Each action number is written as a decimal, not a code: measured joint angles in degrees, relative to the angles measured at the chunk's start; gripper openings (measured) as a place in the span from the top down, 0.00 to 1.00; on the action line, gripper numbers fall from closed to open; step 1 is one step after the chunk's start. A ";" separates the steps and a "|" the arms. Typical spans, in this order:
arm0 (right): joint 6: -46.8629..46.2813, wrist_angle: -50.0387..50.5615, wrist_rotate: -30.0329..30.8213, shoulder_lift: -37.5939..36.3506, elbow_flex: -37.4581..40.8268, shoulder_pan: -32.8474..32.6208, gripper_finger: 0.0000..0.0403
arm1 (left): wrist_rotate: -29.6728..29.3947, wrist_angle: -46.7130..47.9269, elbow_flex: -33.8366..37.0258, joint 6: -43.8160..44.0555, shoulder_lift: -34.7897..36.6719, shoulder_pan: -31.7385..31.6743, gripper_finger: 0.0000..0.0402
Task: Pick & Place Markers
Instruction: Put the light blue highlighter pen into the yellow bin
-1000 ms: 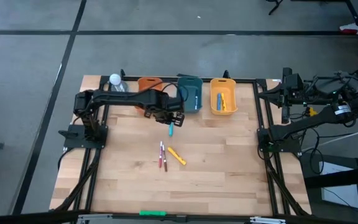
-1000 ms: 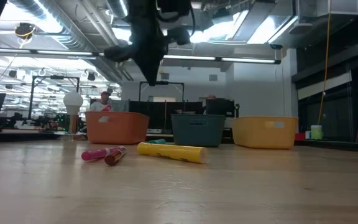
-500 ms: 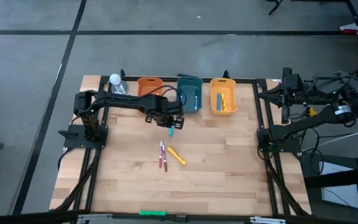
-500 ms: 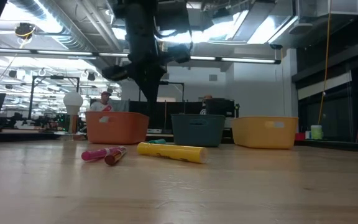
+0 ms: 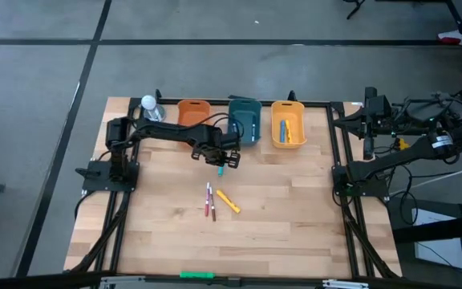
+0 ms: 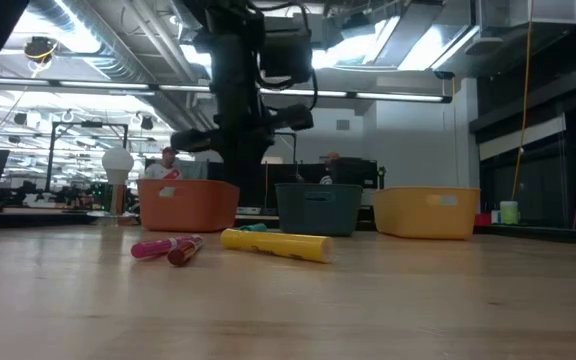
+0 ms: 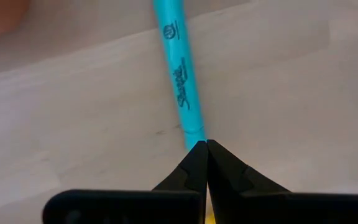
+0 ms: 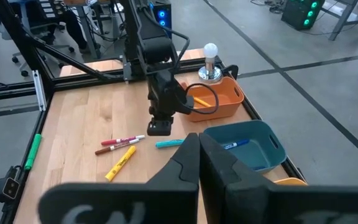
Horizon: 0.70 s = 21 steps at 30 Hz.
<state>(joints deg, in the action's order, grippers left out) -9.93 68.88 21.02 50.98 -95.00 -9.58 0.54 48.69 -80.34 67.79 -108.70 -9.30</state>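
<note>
High view: the left hand (image 5: 220,160) hangs over the counter (image 5: 295,217) near its far edge, just in front of the gap between the orange bin (image 5: 191,111) and the teal bin (image 5: 245,120). A teal marker (image 5: 221,169) lies on the wood just beside that hand. A yellow marker (image 5: 228,201) and two thin red-and-white markers (image 5: 209,201) lie together near the counter's middle. The yellow bin (image 5: 288,123) holds markers; the teal bin holds a blue one. The right hand (image 5: 368,150) waits beyond the counter's right edge, fingers pressed together.

Low view: the left arm (image 6: 238,90) descends before the orange bin (image 6: 188,204). The pink-red markers (image 6: 168,248) and the yellow marker (image 6: 276,244) rest flat on the wood.

Left wrist view: the left hand's fingers (image 7: 197,165) are pressed together, tips at one end of the teal marker (image 7: 180,81); whether they touch it cannot be told.

Right wrist view: the left hand (image 8: 160,127) hovers just beside the teal marker (image 8: 168,143), apart from the other markers.
</note>
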 joint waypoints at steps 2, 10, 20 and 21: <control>0.00 0.00 -0.02 0.00 0.00 -0.02 1.00 | 0.11 0.03 0.00 -0.10 -0.65 -0.24 0.99; -0.06 0.02 -0.02 0.00 0.00 -0.02 1.00 | 0.95 -1.38 -0.02 -1.03 -3.19 -0.21 0.99; 0.03 0.02 -0.02 0.00 0.00 -0.02 1.00 | -0.09 -4.15 -0.03 -2.29 -3.85 -0.33 0.97; 0.03 0.05 -0.02 0.00 0.00 -0.01 1.00 | -0.13 -4.84 -0.04 -2.45 -3.85 -0.35 0.96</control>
<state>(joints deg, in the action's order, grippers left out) -9.90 68.93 20.99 50.98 -95.00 -9.60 0.40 43.85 -80.38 65.34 -112.55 -9.65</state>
